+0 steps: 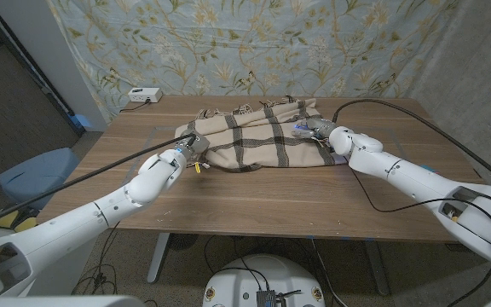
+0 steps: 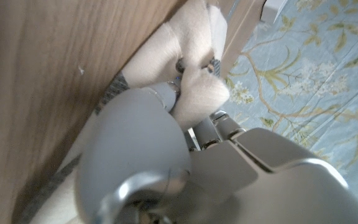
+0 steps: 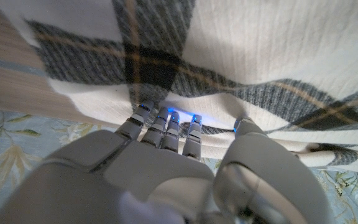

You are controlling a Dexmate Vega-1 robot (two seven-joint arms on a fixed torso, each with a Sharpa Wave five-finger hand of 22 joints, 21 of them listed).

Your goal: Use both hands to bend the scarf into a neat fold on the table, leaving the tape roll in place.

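A beige scarf [image 1: 258,136] with dark plaid stripes lies bunched on the far middle of the wooden table [image 1: 254,200]. My left hand [image 1: 192,148] is at the scarf's left end. In the left wrist view, cream cloth [image 2: 197,93] is bunched between that hand's fingers [image 2: 166,96]. My right hand [image 1: 315,130] is at the scarf's right end. In the right wrist view its fingertips [image 3: 166,118] rest on top of the scarf [image 3: 260,50], with the thumb [image 3: 248,134] against the cloth beside them.
A small yellow tag hangs from my left hand's wrist. A white box [image 1: 143,95] sits at the table's far left corner. A blue chair [image 1: 37,175] stands left of the table. A patterned curtain [image 1: 254,43] hangs behind.
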